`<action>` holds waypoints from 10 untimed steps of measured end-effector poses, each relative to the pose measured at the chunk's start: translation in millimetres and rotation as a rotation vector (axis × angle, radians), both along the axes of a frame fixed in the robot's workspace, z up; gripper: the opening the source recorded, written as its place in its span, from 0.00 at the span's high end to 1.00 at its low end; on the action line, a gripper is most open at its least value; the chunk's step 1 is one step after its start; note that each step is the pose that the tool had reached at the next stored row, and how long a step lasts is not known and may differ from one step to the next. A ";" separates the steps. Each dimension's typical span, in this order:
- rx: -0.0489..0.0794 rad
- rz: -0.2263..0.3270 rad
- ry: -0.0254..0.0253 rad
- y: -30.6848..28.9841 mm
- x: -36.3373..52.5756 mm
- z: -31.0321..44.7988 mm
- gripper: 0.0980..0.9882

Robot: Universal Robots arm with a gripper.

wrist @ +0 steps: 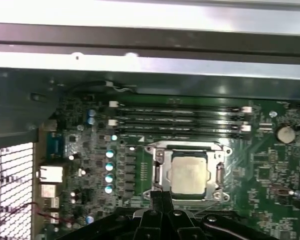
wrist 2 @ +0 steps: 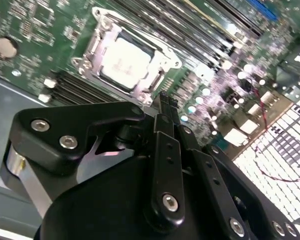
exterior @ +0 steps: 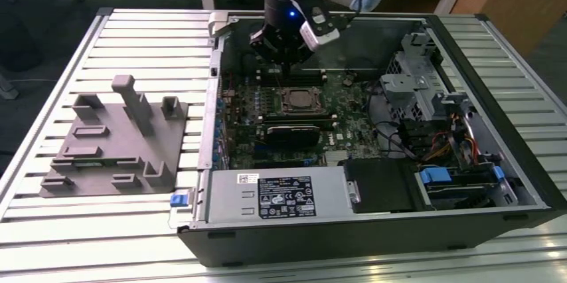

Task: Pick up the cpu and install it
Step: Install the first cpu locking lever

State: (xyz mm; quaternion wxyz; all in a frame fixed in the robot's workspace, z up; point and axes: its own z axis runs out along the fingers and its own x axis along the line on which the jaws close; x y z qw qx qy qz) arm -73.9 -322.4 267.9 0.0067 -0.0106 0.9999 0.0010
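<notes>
Inside the open computer case [exterior: 372,230] the cpu [wrist: 189,173] already lay in its socket frame [wrist: 217,150] while the tool [wrist 2: 165,100], clenched on nothing, hung just above it, so a low drift could have scraped the chip or nearby memory slots [wrist: 180,120].

Black label [exterior: 285,198] on grey box [exterior: 270,196], 6 o'clock in the computer case [exterior: 372,230]: print present, not legible.
Small white sticker [exterior: 247,178] at that box's 10 o'clock corner: not legible.
Cpu [wrist: 189,173] top: faint marks, unreadable.
</notes>
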 end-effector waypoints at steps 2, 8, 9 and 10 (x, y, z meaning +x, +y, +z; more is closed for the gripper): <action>0.000 0.000 -0.0028 0.0 -6.0 -0.8 0.99; 0.000 0.000 -0.0058 0.2 -13.7 -2.4 0.99; 0.000 0.000 -0.0061 0.3 -15.6 -2.7 0.99; 0.000 0.000 -0.0064 0.8 -17.7 -3.1 0.99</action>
